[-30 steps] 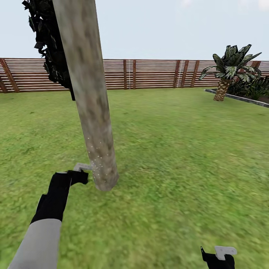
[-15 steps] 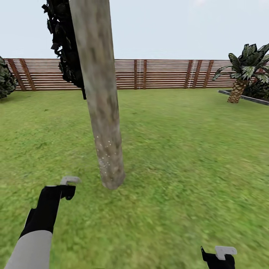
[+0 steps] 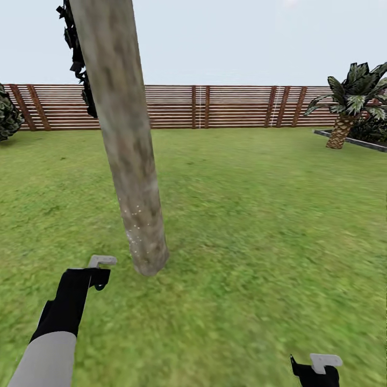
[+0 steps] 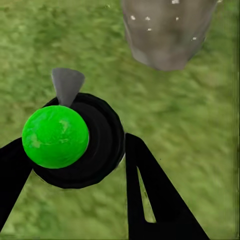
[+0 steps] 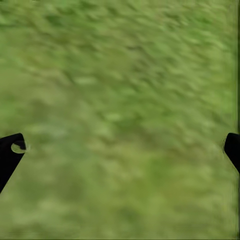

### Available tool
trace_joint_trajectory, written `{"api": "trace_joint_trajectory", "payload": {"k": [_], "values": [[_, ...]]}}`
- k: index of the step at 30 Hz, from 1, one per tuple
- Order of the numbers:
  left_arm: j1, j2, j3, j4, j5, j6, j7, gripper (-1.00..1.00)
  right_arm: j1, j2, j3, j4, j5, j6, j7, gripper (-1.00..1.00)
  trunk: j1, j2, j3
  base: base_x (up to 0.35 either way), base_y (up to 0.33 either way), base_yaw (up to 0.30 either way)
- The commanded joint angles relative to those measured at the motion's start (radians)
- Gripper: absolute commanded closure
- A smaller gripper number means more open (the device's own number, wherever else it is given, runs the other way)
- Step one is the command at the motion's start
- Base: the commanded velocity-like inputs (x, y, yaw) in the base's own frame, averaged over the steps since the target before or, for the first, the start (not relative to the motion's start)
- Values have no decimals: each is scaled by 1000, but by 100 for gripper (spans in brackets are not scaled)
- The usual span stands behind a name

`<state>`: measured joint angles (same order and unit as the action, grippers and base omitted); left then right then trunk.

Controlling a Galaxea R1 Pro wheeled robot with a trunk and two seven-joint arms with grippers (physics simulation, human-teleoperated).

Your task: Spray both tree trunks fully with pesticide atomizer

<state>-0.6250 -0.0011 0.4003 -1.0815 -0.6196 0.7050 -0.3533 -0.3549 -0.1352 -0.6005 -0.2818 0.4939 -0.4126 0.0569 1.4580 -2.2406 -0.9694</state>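
Observation:
A thick pale grey-brown tree trunk point(image 3: 126, 161) rises from the lawn, leaning in the head view. Whitish pesticide specks point(image 3: 137, 217) dot its lower bark, and they also speckle the trunk's base point(image 4: 167, 35) in the left wrist view. My left gripper point(image 3: 99, 271) is low over the grass, just left of the trunk's foot and apart from it. It is shut on the pesticide atomizer point(image 4: 95, 145), a dark round bottle with a bright green ball on top and a grey nozzle point(image 3: 102, 260). My right gripper point(image 3: 314, 371) hangs open over bare grass, its fingertips point(image 5: 10, 150) far apart.
A brown slat fence point(image 3: 242, 105) closes the lawn at the back. A black conifer point(image 3: 80, 54) stands behind the trunk. A dark shrub point(image 3: 6, 115) sits at far left. A palm-like plant point(image 3: 349, 97) and a stone-edged bed point(image 3: 355, 141) are at far right.
The head view has swung. Relative to the trunk, my left gripper with the atomizer has drawn back from the base it was nearly touching a second ago. The right gripper has not moved.

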Motion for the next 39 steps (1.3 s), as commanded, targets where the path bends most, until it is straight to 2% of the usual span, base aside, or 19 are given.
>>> {"api": "trace_joint_trajectory", "payload": {"k": [1,7,17,23,39], "values": [[-1,0,2,-2,-11,2,-10,100,-1,0,-8,1,5,-4,6,-100,0,0,-1,189,-234,0],[1,2,5,1,-7,2,8,100,-1,0,-8,1,5,-4,6,-100,0,0,-1,138,-246,0],[1,12,11,40,-9,2,20,100,-1,1,-8,1,5,-5,4,-100,0,0,-1,-26,-274,0],[2,12,11,79,-6,1,84,100,-1,2,-8,1,5,-5,3,-100,0,0,-1,-13,-275,15],[1,11,11,155,-3,-1,89,100,-1,2,-8,1,5,-5,3,-100,0,0,-1,37,-274,263]]}}
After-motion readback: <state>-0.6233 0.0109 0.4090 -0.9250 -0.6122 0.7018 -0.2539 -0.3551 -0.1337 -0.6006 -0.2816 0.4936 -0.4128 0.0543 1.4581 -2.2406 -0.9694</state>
